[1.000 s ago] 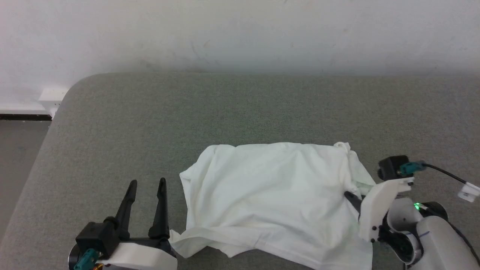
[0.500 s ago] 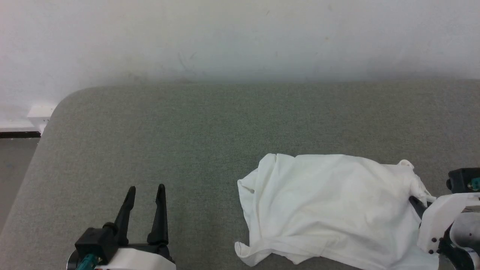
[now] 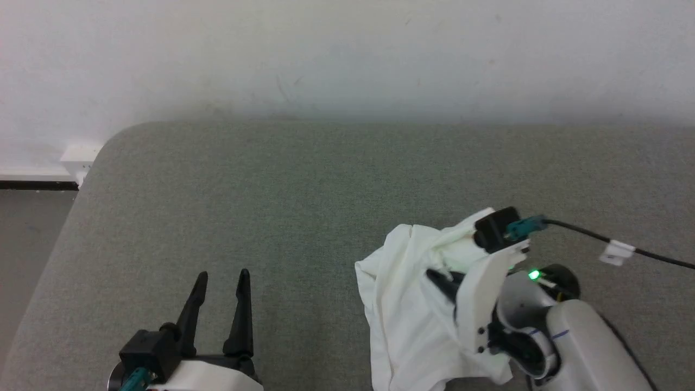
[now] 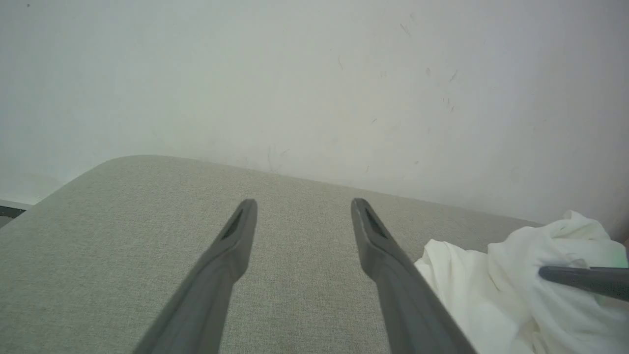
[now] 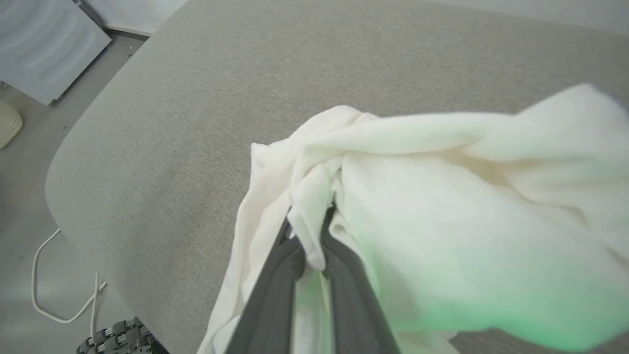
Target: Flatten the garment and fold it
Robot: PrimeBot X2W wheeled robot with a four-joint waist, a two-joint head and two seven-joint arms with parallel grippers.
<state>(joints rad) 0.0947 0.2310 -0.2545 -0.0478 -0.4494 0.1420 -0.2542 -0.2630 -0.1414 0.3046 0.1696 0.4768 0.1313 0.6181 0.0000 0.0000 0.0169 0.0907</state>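
Head view: the garment [image 3: 404, 304], a plain white thin-fabric top, is lying bunched on the right half of the grey-green fabric-covered padded surface [image 3: 271, 190], its upper part lifted off the surface and its lower part trailing towards the near edge. The right gripper [image 3: 431, 273] is pinching a fold of it, the dark fingers nearly together with cloth between them. A black cable [image 3: 586, 234] is running from that wrist to the right. The left gripper [image 3: 223, 274] is resting at the lower left, well apart from the cloth, jaws spread wide and holding nothing. Left wrist view: the left gripper [image 4: 303, 202] is pointing along the bare padded surface towards the plain white wall [image 4: 314, 73]; the garment is sitting crumpled at the lower right, with one dark finger [image 4: 580, 278] of the right gripper lying against it. Right wrist view: the right gripper [image 5: 309, 231] is clamping a gathered ridge of the garment, which is draping down on both sides above the padded surface; a thin white cord [image 5: 44, 275] is lying on the floor [image 5: 29, 196] beyond the rounded corner.
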